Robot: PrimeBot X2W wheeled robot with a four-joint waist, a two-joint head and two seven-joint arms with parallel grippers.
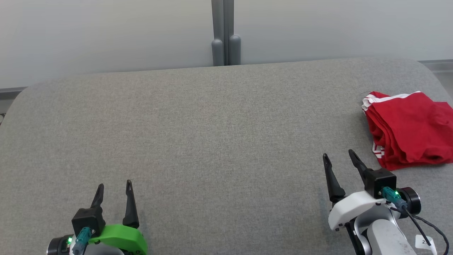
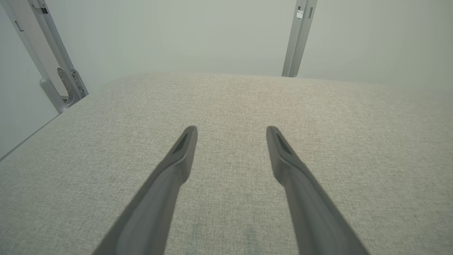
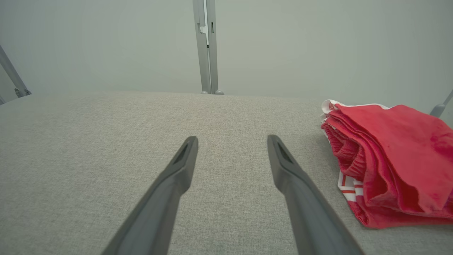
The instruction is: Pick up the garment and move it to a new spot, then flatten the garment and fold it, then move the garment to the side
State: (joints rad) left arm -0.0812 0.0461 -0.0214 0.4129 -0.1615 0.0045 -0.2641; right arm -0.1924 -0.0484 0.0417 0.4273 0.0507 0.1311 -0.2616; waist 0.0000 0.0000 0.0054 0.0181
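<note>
Right of right fingers (image 1: 331,180), garment (image 1: 410,127)

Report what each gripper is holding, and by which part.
Nothing is held. The left gripper and the right gripper stand open and empty over the grey surface; the red garment lies untouched beside the right one.
</note>
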